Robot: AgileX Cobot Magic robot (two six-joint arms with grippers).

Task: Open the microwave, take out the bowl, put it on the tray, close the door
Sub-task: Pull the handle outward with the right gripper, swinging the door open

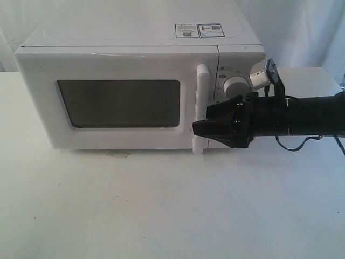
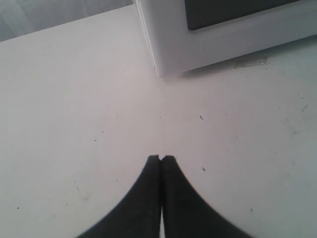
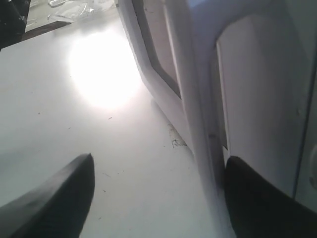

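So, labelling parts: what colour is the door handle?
White; the handle shows best in the exterior view.

White microwave (image 1: 135, 81) on table, door (image 1: 116, 100) shut, dark window, vertical bar handle (image 1: 201, 108).

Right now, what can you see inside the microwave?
Nothing certain. The door of the microwave is shut, and its dark window shows no shape behind it. Whether the bowl is inside is hidden by the door.
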